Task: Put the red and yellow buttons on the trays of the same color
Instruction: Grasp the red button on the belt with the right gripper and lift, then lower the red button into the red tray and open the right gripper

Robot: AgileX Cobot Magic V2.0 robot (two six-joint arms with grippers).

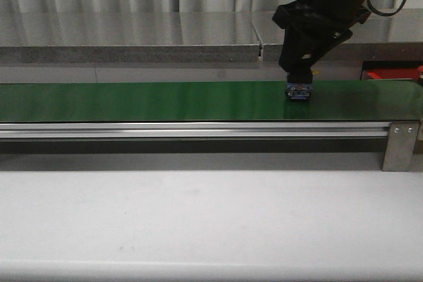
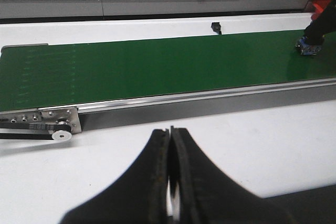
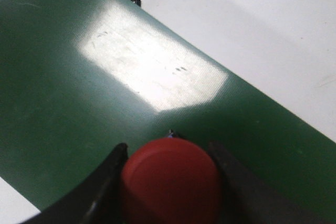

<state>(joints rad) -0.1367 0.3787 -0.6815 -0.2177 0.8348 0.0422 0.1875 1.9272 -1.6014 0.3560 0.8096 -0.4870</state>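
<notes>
A red button (image 3: 170, 182) with a bluish base (image 1: 298, 94) sits at the green conveyor belt (image 1: 145, 100) surface, toward its right end. My right gripper (image 1: 298, 87) reaches down onto it, and in the right wrist view both black fingers (image 3: 113, 174) press against the button's sides. The left wrist view shows that button (image 2: 308, 47) far off along the belt. My left gripper (image 2: 169, 129) is shut on nothing over the white table in front of the belt. A red tray (image 1: 393, 72) shows past the belt's right end. No yellow button or yellow tray is in view.
The belt runs across the table with an aluminium side rail (image 1: 198, 130) and an end bracket (image 1: 400, 144) at the right. A small black sensor with a cable (image 2: 215, 26) stands at the belt's far edge. A metal counter (image 1: 132, 37) lies behind.
</notes>
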